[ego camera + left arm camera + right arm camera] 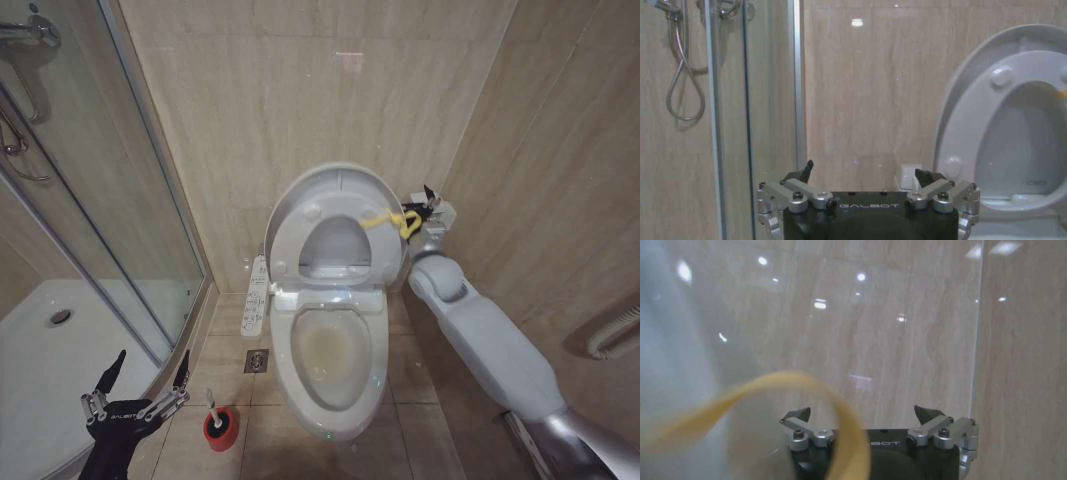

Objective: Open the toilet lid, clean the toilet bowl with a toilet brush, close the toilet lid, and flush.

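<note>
Up against the back wall, the toilet lid (335, 195) stands raised, with the ring seat (330, 240) lifted against it too, so the toilet bowl (335, 355) is open below, yellowish stain on its inner surface. My right end effector (420, 212) sits just beside the lid's right rim, at the yellow tag (385, 220); the right wrist view shows its fingers spread with the yellow strap looping across in front, not pinched, so I call it released. My left end effector (135, 385) hovers at the left, well above the floor by the shower tray (40, 370), fingers spread wide, holding nothing. Toilet brush (212, 405) stands upright in the red holder cup (221, 427) on the floor, between the left end effector and the bowl, just right of that end effector and slightly nearer me; handle axis roughly vertical. Left arm is clearly the nearer one, but I judge the right arm's work at the toilet lid and seat is the step in hand. Readable writing: "GALBOT" on both end effectors' bodies. White control panel (256, 295) hangs left of the seat, labels too small to read.
</note>
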`<state>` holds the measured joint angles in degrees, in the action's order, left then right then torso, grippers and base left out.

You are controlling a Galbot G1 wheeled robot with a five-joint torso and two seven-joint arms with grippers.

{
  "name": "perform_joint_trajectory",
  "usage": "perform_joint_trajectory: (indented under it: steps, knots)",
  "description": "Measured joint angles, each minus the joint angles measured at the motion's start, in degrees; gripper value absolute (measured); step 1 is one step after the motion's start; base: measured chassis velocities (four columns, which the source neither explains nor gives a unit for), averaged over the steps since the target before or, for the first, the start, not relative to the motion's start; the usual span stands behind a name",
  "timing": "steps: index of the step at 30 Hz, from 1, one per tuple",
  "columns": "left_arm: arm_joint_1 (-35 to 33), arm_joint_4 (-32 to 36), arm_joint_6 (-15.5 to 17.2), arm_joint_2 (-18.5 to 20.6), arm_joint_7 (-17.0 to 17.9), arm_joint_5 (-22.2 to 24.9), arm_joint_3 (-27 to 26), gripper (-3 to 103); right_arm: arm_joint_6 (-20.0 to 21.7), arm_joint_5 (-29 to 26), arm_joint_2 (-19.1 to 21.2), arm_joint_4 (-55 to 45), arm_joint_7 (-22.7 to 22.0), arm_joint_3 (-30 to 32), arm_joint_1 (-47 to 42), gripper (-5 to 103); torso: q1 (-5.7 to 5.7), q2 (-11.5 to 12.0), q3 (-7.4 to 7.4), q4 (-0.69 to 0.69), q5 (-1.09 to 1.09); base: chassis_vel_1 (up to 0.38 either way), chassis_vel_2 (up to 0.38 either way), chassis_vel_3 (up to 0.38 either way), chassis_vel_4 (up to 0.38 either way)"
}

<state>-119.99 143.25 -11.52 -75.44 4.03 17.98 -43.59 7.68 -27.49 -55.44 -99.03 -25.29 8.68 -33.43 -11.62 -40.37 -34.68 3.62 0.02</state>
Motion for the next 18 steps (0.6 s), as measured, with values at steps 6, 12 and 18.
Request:
perform_joint_trajectory:
  steps: [6,12,18]
  knots:
    - [0.00,0.00,0.00,-0.01,0.00,0.00,0.00,100,4.65,-5.62,5.81,-16.45,-1.99,9.65,-14.38,100,0.00,0.00,0.00,0.08,-0.02,0.000,0.000,0.000,0.000]
    - [0.00,0.00,0.00,-0.01,0.00,0.00,0.00,100,7.47,-9.78,6.58,-29.95,-6.99,18.69,-29.08,100,0.01,0.00,0.00,0.03,-0.02,0.000,0.000,0.000,0.000]
    - [0.00,0.00,0.00,0.00,0.00,0.00,0.00,100,7.07,-4.72,-0.29,-38.76,-4.97,27.70,-48.53,100,0.00,0.00,0.00,0.07,-0.01,0.000,0.000,0.000,0.000]
